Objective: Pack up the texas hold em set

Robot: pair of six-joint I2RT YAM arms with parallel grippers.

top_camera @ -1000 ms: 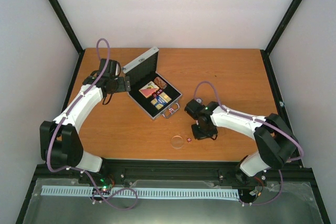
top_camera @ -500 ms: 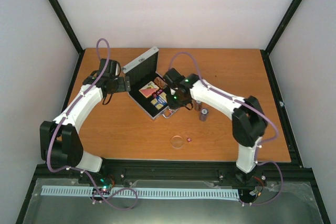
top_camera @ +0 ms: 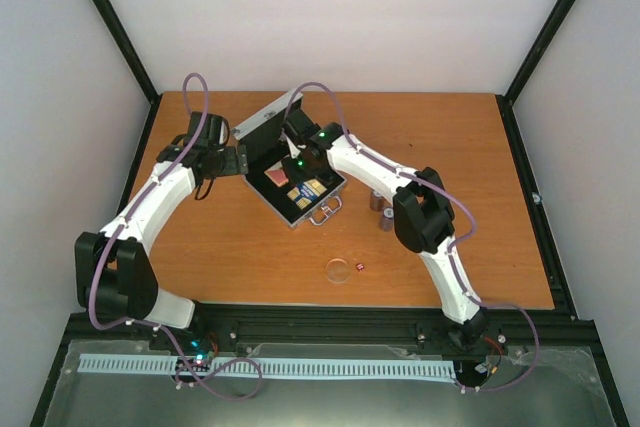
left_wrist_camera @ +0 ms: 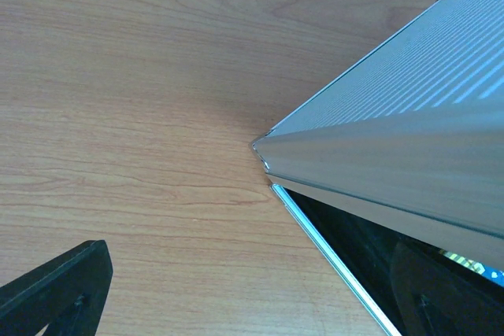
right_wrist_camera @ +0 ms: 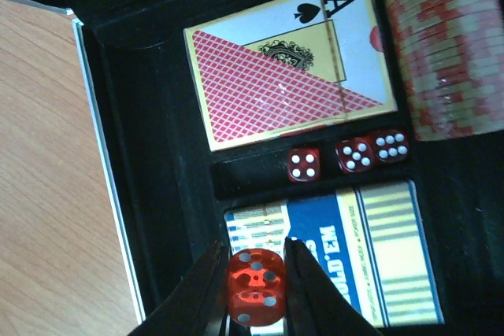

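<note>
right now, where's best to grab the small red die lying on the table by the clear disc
Come straight down and pinch the small red die across two opposite flat faces; it lies too low on the wooden table for a side approach. The clear round disc lies close on its left-arm side, so probably take the near and far faces.

The top external view looks down from high behind the near edge of the worktop (top_camera: 470, 147), far enough back to take in all four edges. The left wrist view sits very close, facing the outer corner of the open case (left_wrist_camera: 394, 139) lid with bare wood beside it. The right wrist view looks straight down into the case's black lining from close range, with the right hand (right_wrist_camera: 254, 273) at its bottom edge. All three views share the case.
</note>
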